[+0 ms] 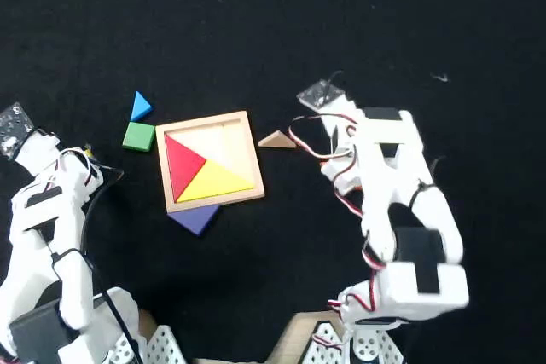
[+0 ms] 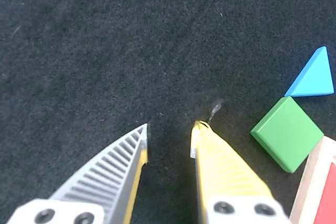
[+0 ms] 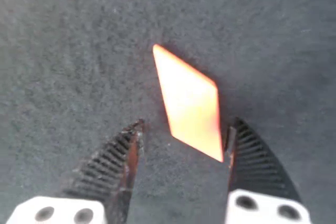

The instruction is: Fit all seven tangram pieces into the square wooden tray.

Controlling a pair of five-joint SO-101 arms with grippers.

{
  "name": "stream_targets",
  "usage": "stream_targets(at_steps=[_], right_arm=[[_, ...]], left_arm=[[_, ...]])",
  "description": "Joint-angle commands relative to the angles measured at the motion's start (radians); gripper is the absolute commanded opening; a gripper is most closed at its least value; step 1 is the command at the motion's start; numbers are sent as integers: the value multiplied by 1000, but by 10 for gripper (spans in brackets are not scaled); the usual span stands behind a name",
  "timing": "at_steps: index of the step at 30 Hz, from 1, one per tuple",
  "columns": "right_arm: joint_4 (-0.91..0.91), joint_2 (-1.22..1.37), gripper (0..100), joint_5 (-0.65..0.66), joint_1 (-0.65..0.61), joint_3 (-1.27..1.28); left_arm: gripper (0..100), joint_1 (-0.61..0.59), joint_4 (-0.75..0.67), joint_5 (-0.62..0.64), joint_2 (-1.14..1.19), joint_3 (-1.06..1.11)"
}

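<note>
Black cloth covers the table (image 1: 426,40). Nearest the arm bases, a purple piece (image 1: 194,217) lies just outside the near edge of the square wooden tray (image 1: 253,155), touching or almost touching it. Inside the tray, a red triangle (image 1: 181,164) and a yellow triangle (image 1: 215,181) sit flat, edge to edge, with pale bare wood showing across the far part. Just beyond the tray's left corner rests a green square (image 1: 138,136), and a blue triangle (image 1: 141,106) lies close behind it. On the other side, near the tray's far right corner, a pale orange piece (image 1: 275,139) lies on the cloth. The left claw (image 2: 171,128) is spread over bare cloth to the left of the green square, holding nothing. The right claw (image 3: 186,124) is spread wide over another orange piece, whose nearer corner lies between the fingertips. One fingertip (image 3: 237,129) is just beside its edge, and whether they touch cannot be told.
</note>
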Motion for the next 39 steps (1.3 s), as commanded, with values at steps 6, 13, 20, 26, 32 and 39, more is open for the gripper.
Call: stream_targets(at_steps=[6, 13, 20, 26, 32, 39], right_arm=[[-21, -248, 251, -9, -28, 79], [-175, -242, 254, -9, -31, 179], [-180, -74, 255, -9, -25, 84], [-158, 97, 247, 0, -20, -16], [-150, 111, 54, 35, -20, -22], [-124, 94, 21, 35, -20, -27]], left_arm=[[145, 15, -21, -11, -14, -25], [145, 15, -21, -11, -14, -24], [145, 15, -21, -11, -14, -24], [145, 15, -21, -11, -14, -24], [145, 16, -21, -11, -14, -27], [145, 16, -21, -11, -14, -25]])
